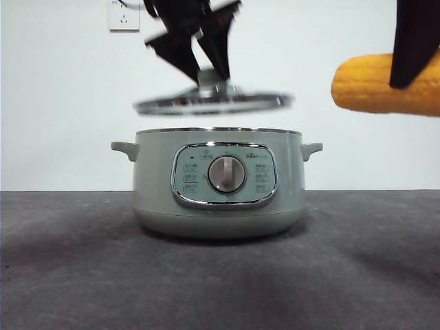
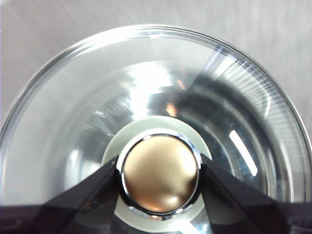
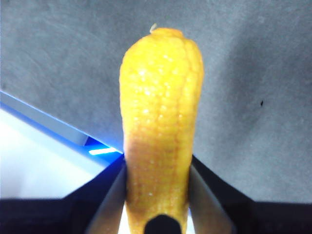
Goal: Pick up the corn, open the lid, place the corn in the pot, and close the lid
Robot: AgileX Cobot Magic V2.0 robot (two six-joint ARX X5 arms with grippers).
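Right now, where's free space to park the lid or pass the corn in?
Bare grey table flanks the pot on both sides and in front. It is crowded above the pot: the left gripper holds the lid just over the rim. The right gripper holds the corn high beside it.

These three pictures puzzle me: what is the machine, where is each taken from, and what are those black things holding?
It is a robot with two arms at a table. One picture looks level across the dark grey table; the other two come from cameras on the wrists. On the table stands a wide pale green electric pot with a round dial. The left gripper pinches the knob of the round clear glass lid, which hangs tilted just above the pot. The right gripper grips the yellow bumpy corn cob in the air, off to one side of the pot.
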